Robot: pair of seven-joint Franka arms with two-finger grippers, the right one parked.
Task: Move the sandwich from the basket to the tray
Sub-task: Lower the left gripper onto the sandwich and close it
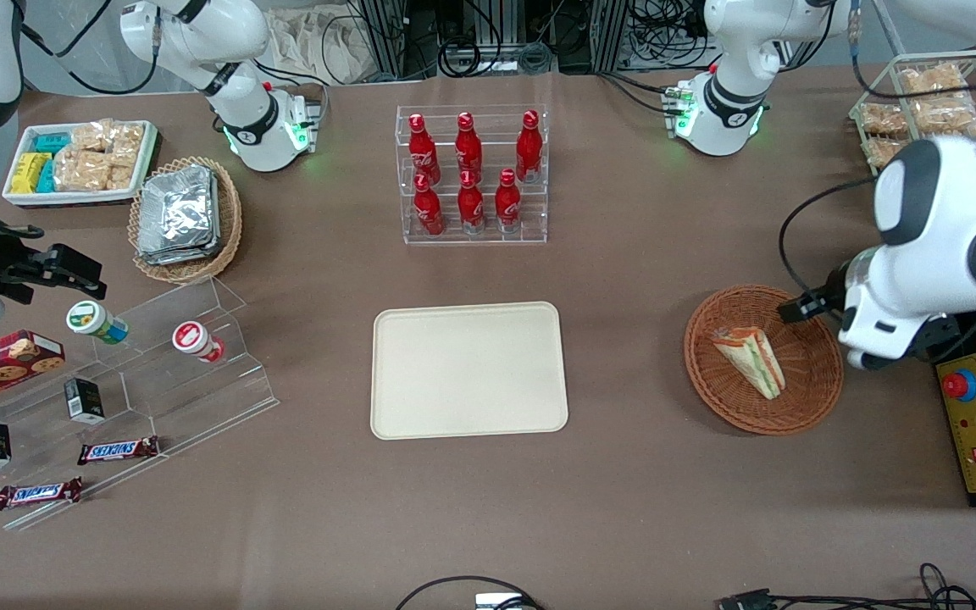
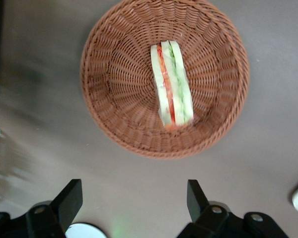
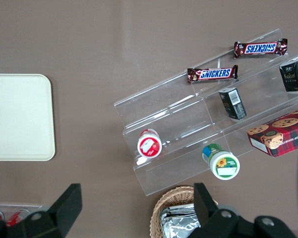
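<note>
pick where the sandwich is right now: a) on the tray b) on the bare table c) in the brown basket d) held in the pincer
c: the sandwich lies in the basket, the tray holds nothing, and the pincer is open above the table beside the basket, gripping nothing.

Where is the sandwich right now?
The sandwich lies in the basket toward the working arm's end of the table, well aside from the tray; the open gripper hovers nearby.
</note>
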